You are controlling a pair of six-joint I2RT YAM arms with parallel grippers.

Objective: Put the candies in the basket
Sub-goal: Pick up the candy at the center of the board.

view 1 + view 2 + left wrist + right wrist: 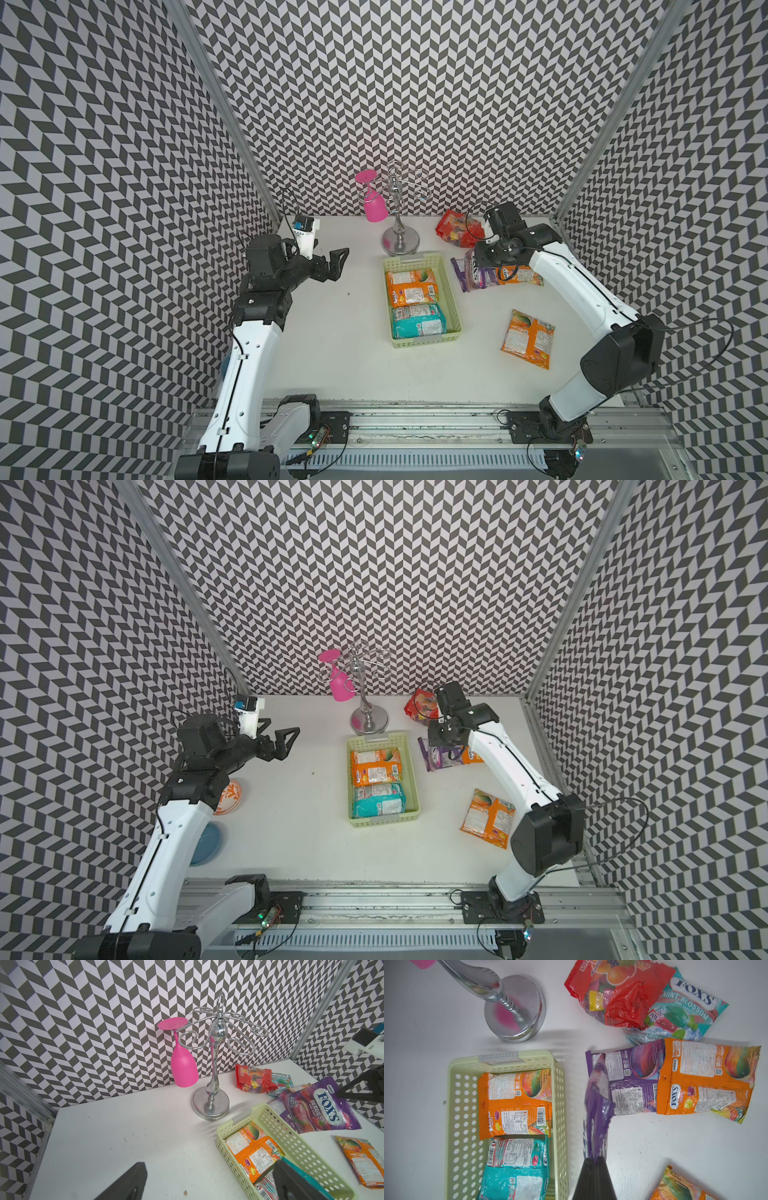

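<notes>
Fingers (602,1182) of the right gripper (593,1164) pinch the top edge of the purple candy bag (597,1105), which hangs below them, w/ the basket (559,1095) just beside on their left, long axis front-to-back; left gripper (332,266), spread wide & empty, is farther off.

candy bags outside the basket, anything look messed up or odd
The red bag at the back is crumpled and lies across a teal bag. A purple bag hangs twisted from the shut right gripper. Nothing looks spilled.
</notes>
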